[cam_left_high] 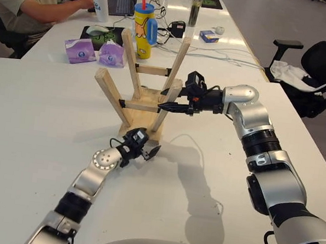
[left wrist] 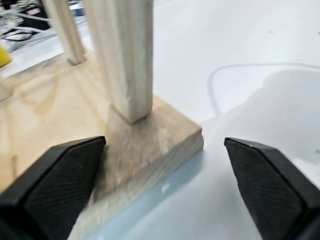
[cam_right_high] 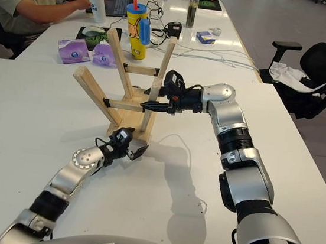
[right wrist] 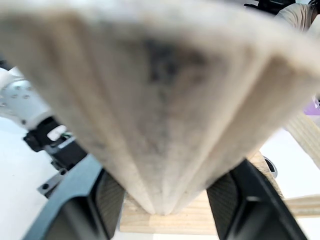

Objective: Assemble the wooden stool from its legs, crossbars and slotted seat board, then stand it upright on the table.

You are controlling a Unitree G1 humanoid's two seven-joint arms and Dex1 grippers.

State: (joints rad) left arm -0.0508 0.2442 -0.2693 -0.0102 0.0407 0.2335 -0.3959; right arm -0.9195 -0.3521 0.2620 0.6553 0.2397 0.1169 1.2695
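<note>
The wooden stool (cam_left_high: 143,103) lies tipped on its seat board (cam_left_high: 137,122) mid-table, its legs pointing up and back and joined by crossbars (cam_left_high: 151,70). My right gripper (cam_left_high: 169,107) is shut on the front right leg (right wrist: 165,100), with a finger (right wrist: 112,195) on each side of the wood. My left gripper (cam_left_high: 147,150) rests low on the table at the board's near corner (left wrist: 150,140). It is open, its fingertips (left wrist: 55,185) spread either side of that corner, below where a leg meets the board.
Behind the stool stand a yellow cup (cam_left_high: 143,29) and purple packets (cam_left_high: 94,51). A thin cable's shadow curls on the table to the right of the board. A black chair (cam_left_high: 324,70) stands past the right edge.
</note>
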